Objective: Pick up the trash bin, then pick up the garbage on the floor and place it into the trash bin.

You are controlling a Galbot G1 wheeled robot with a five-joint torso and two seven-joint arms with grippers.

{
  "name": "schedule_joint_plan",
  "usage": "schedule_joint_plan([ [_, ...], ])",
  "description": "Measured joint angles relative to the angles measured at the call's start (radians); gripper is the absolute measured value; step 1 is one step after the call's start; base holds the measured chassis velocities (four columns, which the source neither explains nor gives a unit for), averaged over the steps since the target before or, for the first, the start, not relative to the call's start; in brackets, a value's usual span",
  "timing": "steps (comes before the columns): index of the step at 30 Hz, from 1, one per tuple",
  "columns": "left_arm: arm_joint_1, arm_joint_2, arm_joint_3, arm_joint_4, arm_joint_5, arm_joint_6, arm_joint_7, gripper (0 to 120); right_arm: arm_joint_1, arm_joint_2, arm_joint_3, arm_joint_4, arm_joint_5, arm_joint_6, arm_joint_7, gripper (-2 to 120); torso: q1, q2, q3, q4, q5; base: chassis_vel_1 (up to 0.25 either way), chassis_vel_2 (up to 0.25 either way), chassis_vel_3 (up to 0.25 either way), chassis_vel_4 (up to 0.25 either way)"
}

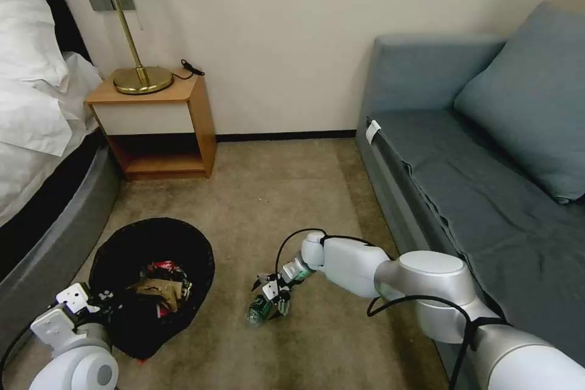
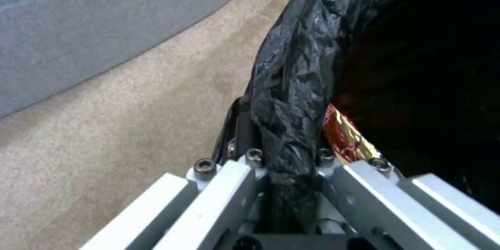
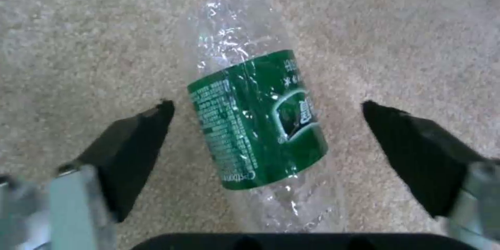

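The clear bottle [image 3: 258,125] lies on the carpet [image 3: 78,27] between the right gripper's [image 3: 265,140] spread jaws, seemingly untouched, while the left gripper [image 2: 289,172] is clenched on the trash bin's [image 1: 152,244] rim.

Bottle [image 3: 258,125] clear crinkled plastic; liner [image 2: 297,86] glossy; carpet [image 3: 78,27] rough.

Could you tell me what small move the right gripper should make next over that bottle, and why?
Probably close. The right gripper is open with one finger on each side of the clear bottle, which lies on the carpet between them, untouched. The left gripper holds the trash bin by its rim, wrappers inside.
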Motion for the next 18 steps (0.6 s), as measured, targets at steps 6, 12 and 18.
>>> schedule_joint_plan([
  [6,0.0,0.001,0.0,-0.004,0.0,0.0,0.001,1,-0.006,0.001,0.006,-0.007,-0.001,0.0,0.001,71,0.0,0.0,0.0,-0.0001,0.0,0.0,0.0,0.0,0.0],
  [12,0.0,0.001,0.0,-0.008,0.001,-0.001,0.001,1,-0.009,-0.014,0.017,-0.008,-0.003,0.001,0.011,46,0.0,0.0,0.0,-0.0002,0.0001,0.0,0.0,0.0,0.0],
  [18,0.002,-0.001,0.002,-0.012,0.005,-0.001,0.001,1,-0.015,-0.025,0.031,-0.001,-0.005,0.009,0.016,25,0.0,0.0,0.0,-0.0002,0.0001,0.0,0.0,0.0,0.0],
])
